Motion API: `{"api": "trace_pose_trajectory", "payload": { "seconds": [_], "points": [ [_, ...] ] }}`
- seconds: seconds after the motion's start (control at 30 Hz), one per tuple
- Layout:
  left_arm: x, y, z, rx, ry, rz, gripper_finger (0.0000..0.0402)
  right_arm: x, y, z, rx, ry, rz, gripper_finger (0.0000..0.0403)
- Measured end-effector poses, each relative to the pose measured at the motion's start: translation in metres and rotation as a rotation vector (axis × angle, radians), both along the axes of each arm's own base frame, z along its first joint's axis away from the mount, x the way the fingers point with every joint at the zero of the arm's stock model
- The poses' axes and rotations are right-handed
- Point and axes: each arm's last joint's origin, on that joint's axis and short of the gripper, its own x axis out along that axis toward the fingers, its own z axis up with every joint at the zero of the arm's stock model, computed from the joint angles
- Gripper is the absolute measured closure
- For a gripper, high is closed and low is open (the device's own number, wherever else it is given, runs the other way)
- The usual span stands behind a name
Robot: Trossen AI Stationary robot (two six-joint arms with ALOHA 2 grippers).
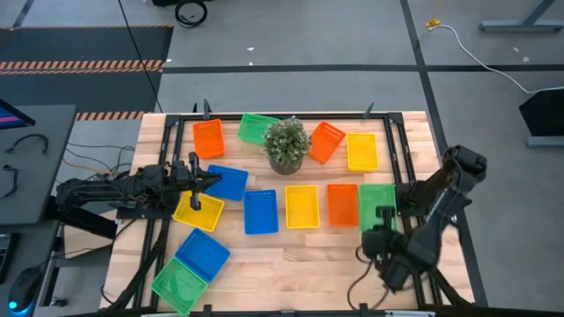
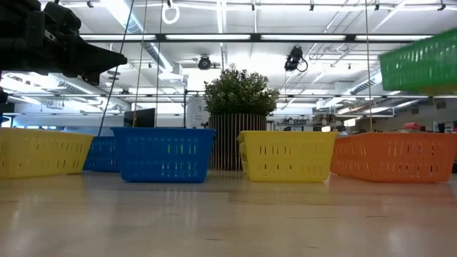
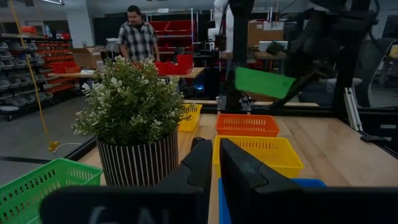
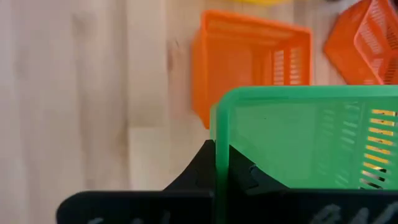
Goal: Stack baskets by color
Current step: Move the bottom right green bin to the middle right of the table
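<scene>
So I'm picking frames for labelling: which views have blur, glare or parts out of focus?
Right wrist view: the wooden table and orange basket are soft. Low view: ceiling lights glare brightly, and the raised green basket is slightly blurred. Left wrist view: the near fingers are out of focus, while the plant is sharp. High view: evenly lit.

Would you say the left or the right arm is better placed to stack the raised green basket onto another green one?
The right, probably. The right gripper is already shut on the green basket's rim and holds it above the table, as the low view shows. The left gripper sits over a blue basket, holding nothing.
</scene>
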Motion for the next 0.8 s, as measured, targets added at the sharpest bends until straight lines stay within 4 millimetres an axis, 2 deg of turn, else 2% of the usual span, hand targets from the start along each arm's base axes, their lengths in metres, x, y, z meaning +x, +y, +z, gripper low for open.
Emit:
{"api": "trace_pose_trajectory", "payload": {
  "seconds": [0.13, 0.3, 0.6, 0.8],
  "points": [
    [0.0, 0.0, 0.0, 0.0, 0.0, 0.0, 0.0369, -0.005, -0.027, -0.015, 0.012, 0.08, -0.041, 0.04],
    [0.0, 0.0, 0.0, 0.0, 0.0, 0.0, 0.0364, -0.015, -0.046, -0.041, 0.104, 0.088, -0.064, 0.04],
    [0.0, 0.0, 0.0, 0.0, 0.0, 0.0, 0.0366, -0.022, -0.062, -0.081, 0.134, 0.136, -0.066, 0.04],
    [0.0, 0.0, 0.0, 0.0, 0.0, 0.0, 0.0368, -0.026, -0.063, -0.094, 0.174, 0.132, -0.067, 0.0398]
  ]
}}
